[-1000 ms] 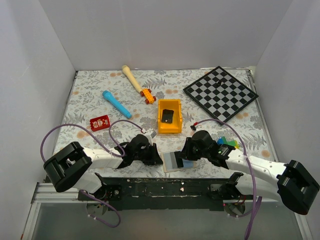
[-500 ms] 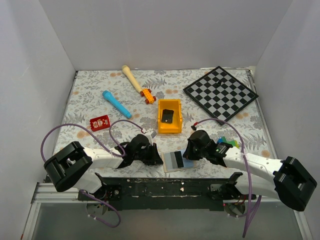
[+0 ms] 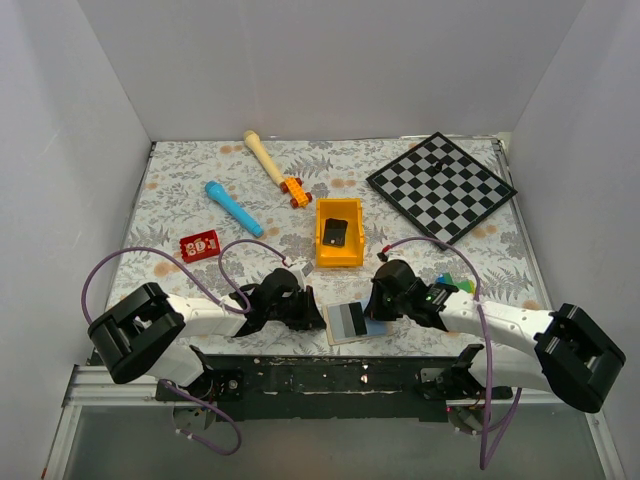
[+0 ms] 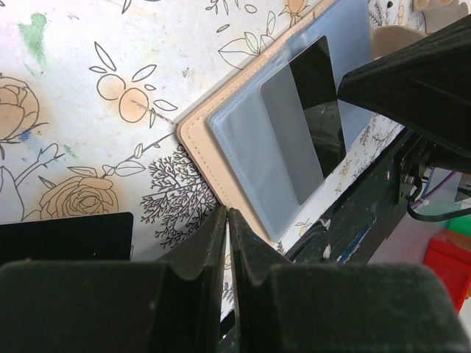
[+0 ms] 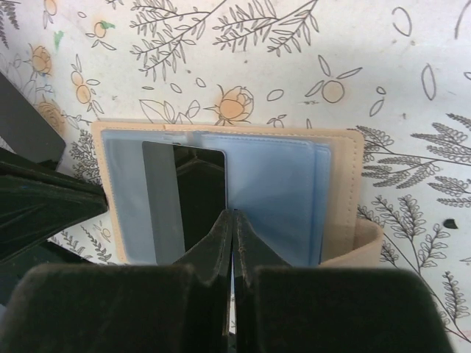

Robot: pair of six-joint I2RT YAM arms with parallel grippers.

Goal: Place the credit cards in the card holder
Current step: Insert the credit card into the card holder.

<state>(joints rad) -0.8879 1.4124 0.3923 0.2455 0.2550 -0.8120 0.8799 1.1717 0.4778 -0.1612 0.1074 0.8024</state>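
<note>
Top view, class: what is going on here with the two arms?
Both arms are working on the card holder, which lies open near the front edge of the table. The left gripper sits at its left side and the right gripper over its pockets, both with fingers shut. A dark card sits in a clear pocket. A red card lies apart to the left, untouched.

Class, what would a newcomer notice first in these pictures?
The open card holder at the near edge, a dark card in its clear pocket, with left fingers and right fingers shut over it. Next, the chessboard far right, the yellow-orange bin mid-table, a red card left.
</note>
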